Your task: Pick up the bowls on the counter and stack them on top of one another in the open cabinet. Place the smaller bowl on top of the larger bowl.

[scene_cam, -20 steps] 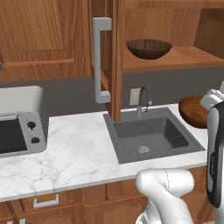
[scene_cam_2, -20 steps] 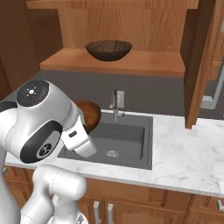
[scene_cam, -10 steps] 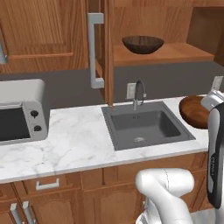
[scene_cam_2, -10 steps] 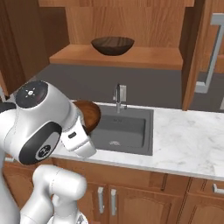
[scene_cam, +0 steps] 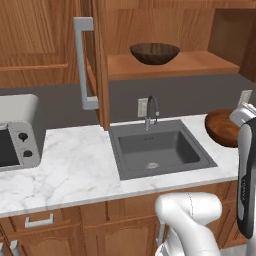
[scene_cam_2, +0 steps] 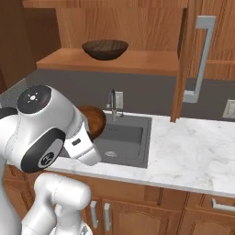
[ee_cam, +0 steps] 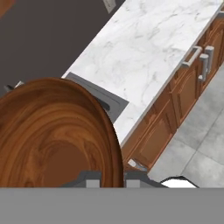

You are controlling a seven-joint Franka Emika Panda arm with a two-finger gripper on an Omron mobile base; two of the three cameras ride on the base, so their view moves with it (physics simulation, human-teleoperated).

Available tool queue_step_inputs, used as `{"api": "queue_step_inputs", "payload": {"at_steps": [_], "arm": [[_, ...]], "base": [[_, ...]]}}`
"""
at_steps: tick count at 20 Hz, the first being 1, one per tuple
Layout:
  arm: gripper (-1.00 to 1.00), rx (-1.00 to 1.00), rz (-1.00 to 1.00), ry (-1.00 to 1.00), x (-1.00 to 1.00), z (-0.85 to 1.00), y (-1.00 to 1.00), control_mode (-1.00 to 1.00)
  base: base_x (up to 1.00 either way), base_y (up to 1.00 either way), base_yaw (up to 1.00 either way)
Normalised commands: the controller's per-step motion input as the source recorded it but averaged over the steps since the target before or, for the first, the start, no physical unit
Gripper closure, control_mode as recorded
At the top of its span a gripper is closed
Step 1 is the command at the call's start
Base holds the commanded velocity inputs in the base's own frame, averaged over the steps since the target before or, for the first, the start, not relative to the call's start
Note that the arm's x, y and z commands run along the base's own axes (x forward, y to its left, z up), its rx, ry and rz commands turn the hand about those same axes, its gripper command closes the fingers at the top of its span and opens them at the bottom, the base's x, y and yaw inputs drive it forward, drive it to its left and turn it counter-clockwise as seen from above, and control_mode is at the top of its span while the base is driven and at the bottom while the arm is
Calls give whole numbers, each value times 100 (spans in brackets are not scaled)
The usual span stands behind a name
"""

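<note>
1. The smaller bowl is pinched at its rim by the gripper, tipped sideways, above the counter beside the sink.
2. The larger bowl sits upright in the open cabinet.
3. Both base views are shifted since earlier; the grip is unchanged.
4. Two bowls are counted.

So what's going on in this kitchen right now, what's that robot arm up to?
The arm is carrying the smaller bowl, reddish-brown wood, with the gripper shut on its rim. In the hand view the bowl is tilted on edge, with the sink and the white marble counter beyond it. The larger bowl, dark brown, already sits on the shelf of the open cabinet above the sink. The small one hasn't been stacked on it yet.
</note>
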Motion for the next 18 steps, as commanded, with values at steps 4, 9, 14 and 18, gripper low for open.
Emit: {"api": "queue_step_inputs", "payload": {"at_steps": [4, 9, 14, 18], "arm": [[100, 0, 0, 0, 0, 0, 0, 100], [100, 0, 0, 0, 0, 0, 0, 100], [100, 0, 0, 0, 0, 0, 0, 100], [100, 0, 0, 0, 0, 0, 0, 100]], "base": [[62, 13, -2], [62, 12, -2], [62, 4, 0], [54, 4, -2]]}}
